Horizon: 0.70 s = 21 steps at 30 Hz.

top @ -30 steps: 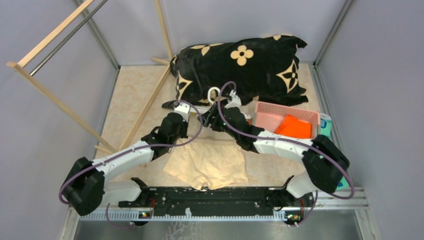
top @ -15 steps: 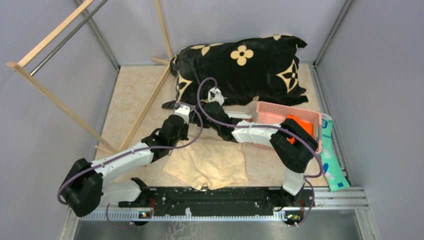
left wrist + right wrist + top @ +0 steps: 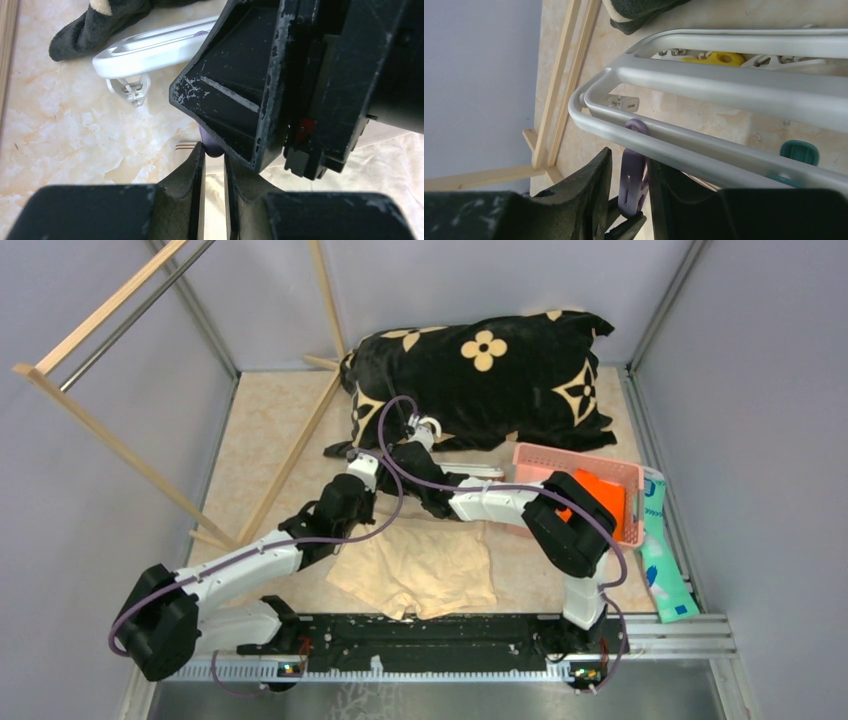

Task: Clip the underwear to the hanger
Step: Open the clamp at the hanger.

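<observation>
The cream underwear (image 3: 420, 565) lies flat on the floor in front of the arms. The white hanger (image 3: 470, 471) lies behind it, mostly under the arms. My left gripper (image 3: 358, 468) sits at the frame's left corner. In the left wrist view its fingers (image 3: 214, 150) stand a narrow slit apart with the edge of a purple clip between them. My right gripper (image 3: 408, 448) reaches in from the right. The purple clip (image 3: 633, 180) hangs from the hanger bar (image 3: 724, 90) between its fingers (image 3: 629, 160); the left finger stands a little off the clip.
A black blanket with cream flowers (image 3: 480, 375) lies at the back. A pink basket (image 3: 570, 465) holding an orange cloth (image 3: 600, 502) stands at the right, beside a teal packet (image 3: 665, 560). A wooden rack (image 3: 110, 430) leans at the left. Yellow (image 3: 716, 58) and teal (image 3: 799, 151) clips hang on the frame.
My right arm has swung left, from near the hanger's hook to the frame's left corner, and its fingers have narrowed around the purple clip. The left arm has hardly moved.
</observation>
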Each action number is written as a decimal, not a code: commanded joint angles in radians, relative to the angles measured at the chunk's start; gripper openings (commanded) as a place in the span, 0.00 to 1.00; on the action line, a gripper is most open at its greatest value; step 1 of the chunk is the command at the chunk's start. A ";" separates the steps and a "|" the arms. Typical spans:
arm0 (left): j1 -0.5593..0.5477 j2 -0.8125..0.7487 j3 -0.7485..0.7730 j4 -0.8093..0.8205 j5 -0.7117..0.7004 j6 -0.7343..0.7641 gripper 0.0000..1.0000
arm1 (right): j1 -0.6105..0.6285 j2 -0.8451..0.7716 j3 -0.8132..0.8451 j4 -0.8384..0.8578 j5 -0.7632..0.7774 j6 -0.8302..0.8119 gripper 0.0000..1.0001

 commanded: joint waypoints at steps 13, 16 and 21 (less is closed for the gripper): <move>-0.011 -0.181 -0.043 -0.074 0.042 -0.223 0.48 | 0.012 -0.057 -0.024 0.051 -0.026 -0.109 0.01; -0.011 -0.294 -0.082 -0.118 0.046 -0.329 0.55 | 0.005 -0.085 -0.065 0.105 -0.081 -0.128 0.00; -0.010 -0.522 -0.171 -0.161 -0.036 -0.510 0.71 | -0.032 -0.120 -0.138 0.241 -0.238 -0.100 0.00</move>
